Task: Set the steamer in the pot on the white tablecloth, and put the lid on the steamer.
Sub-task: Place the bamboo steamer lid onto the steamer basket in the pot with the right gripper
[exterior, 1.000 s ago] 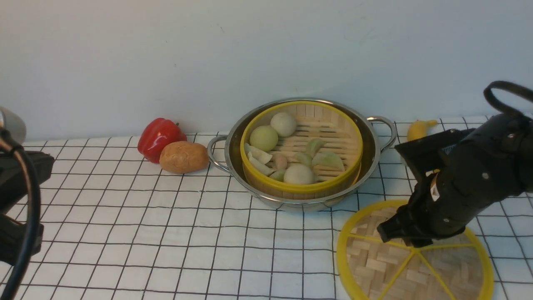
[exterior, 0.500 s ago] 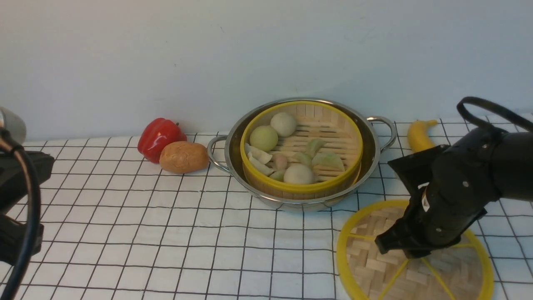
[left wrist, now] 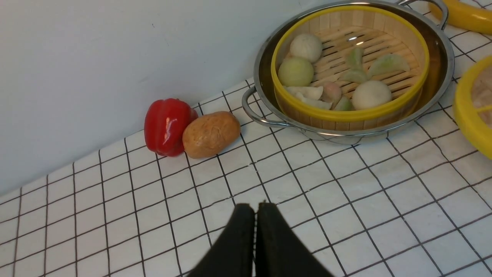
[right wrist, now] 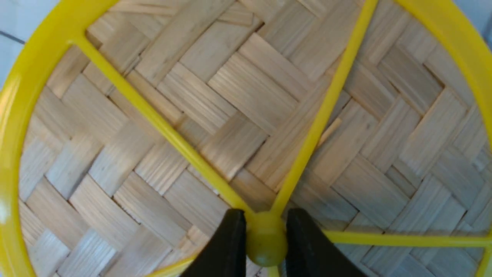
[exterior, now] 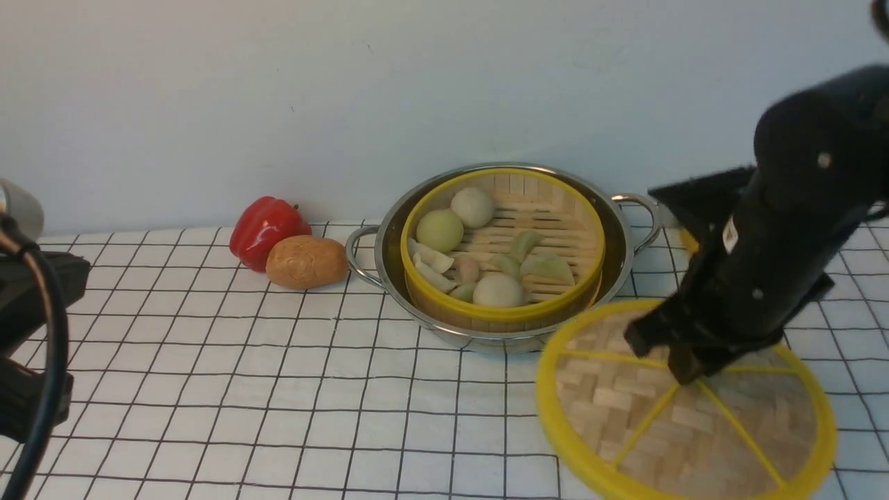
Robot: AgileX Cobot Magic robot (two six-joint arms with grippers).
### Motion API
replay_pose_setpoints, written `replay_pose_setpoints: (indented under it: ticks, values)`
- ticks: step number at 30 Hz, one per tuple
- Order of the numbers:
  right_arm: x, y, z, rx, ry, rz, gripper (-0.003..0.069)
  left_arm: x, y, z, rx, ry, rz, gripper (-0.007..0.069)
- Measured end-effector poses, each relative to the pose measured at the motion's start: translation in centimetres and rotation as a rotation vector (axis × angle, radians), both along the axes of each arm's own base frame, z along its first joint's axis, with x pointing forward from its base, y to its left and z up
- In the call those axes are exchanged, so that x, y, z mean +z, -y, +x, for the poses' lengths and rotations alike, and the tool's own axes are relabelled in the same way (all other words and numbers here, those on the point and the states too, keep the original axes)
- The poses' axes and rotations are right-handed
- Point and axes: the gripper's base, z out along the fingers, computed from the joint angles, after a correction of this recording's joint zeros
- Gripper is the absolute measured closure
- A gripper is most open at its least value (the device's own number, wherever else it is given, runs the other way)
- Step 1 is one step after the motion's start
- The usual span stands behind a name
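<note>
Right pincer (right wrist: 265,227): clamped on the lid's (exterior: 625,410) yellow hub (right wrist: 266,246), one black finger on either side of it; it points down from the dark right arm (exterior: 799,208).
Left pincer (left wrist: 254,221): fingers pressed together with nothing between them, above bare cloth (exterior: 278,389), well apart from the pot (exterior: 389,258).
Lid: at the front right, near the pot's front edge, with its rim overlapping the pot's base in the front view. It is tilted and looks raised off the cloth, though the gap beneath cannot be made out.
Steamer (exterior: 555,232): sitting inside the pot, uncovered, with pale buns (exterior: 496,290) and dumplings (exterior: 549,265) on its slats.
Pot: on the cloth close to the wall (exterior: 278,104), with a loop handle on each side.
Counter: covered throughout by the white cloth with its thin black grid.
Room: plain pale wall rising directly behind the counter.
Other items: red pepper (exterior: 267,226) touching a potato (exterior: 305,262), left of the pot by the wall; banana (left wrist: 461,13) beyond the pot's right handle.
Hidden: the banana is almost wholly behind the right arm in the front view. The lid's front rim runs to that view's bottom edge. The left arm (exterior: 28,333) is only a dark shape and cable at the left edge. The right wrist view is filled by the lid's weave.
</note>
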Motion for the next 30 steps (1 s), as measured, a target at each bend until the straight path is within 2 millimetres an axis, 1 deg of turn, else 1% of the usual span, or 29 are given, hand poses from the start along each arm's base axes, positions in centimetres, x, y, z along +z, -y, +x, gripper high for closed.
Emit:
replay_pose_setpoints:
  ticks: [1, 2, 3, 4, 5, 6, 7, 8, 9, 12, 13, 16, 18, 20, 22, 28, 30]
  values:
    - [1.0, -0.3, 0.4, 0.006, 0.030, 0.023, 0.0513, 0.0, 0.0, 0.0, 0.000, 0.000, 0.000, 0.0623]
    - [2.4, -0.8, 1.2, 0.013, 0.074, 0.055, 0.0513, 0.0, 0.0, 0.0, 0.000, 0.000, 0.000, 0.0623]
    - [3.0, -1.4, 2.2, 0.019, 0.097, 0.073, 0.0513, 0.0, 0.0, 0.0, 0.000, 0.000, 0.000, 0.0623]
    - [4.1, -1.8, 2.9, 0.025, 0.134, 0.094, 0.0513, 0.0, 0.0, 0.0, 0.000, 0.000, 0.000, 0.0623]
    - [3.9, -1.9, 3.0, 0.027, 0.128, 0.091, 0.0513, 0.0, 0.0, 0.0, 0.000, 0.000, 0.000, 0.0623]
    - [4.4, -3.1, 5.2, 0.045, 0.168, 0.112, 0.0513, 0.0, 0.0, 0.0, 0.000, 0.000, 0.000, 0.0623]
    - [4.4, -3.5, 6.0, 0.049, 0.176, 0.115, 0.0513, 0.0, 0.0, 0.0, 0.000, 0.000, 0.000, 0.0623]
    - [4.0, -4.4, 7.7, 0.059, 0.193, 0.119, 0.0513, 0.0, 0.0, 0.0, 0.000, 0.000, 0.000, 0.0623]
    - [3.7, -4.9, 8.7, 0.061, 0.201, 0.122, 0.0513, 0.0, 0.0, 0.0, 0.000, 0.000, 0.000, 0.0623]
    - [2.8, -6.2, 10.9, 0.063, 0.219, 0.130, 0.0513, 0.0, 0.0, 0.0, 0.000, 0.000, 0.000, 0.0623]
    - [2.1, -6.9, 12.3, 0.061, 0.232, 0.138, 0.0513, 0.0, 0.0, 0.0, 0.000, 0.000, 0.000, 0.0623]
    - [1.3, -7.8, 14.0, 0.058, 0.255, 0.150, 0.0513, 0.0, 0.0, 0.0, 0.000, 0.000, 0.000, 0.0623]
    - [0.9, -8.2, 14.7, 0.058, 0.265, 0.154, 0.0513, 0.0, 0.0, 0.0, 0.000, 0.000, 0.000, 0.0623]
    - [0.8, -8.2, 14.9, 0.058, 0.269, 0.152, 0.0513, 0.0, 0.0, 0.0, 0.000, 0.000, 0.000, 0.0623]
    - [0.1, -8.3, 15.2, 0.059, 0.264, 0.138, 0.0513, 0.0, 0.0, 0.0, 0.000, 0.000, 0.000, 0.0623]
    - [-1.1, -8.4, 15.6, 0.060, 0.243, 0.119, 0.0513, 0.0, 0.0, 0.0, 0.000, 0.000, 0.000, 0.0623]
    - [-1.2, -8.4, 15.6, 0.061, 0.243, 0.114, 0.0513, 0.0, 0.0, 0.0, 0.000, 0.000, 0.000, 0.0623]
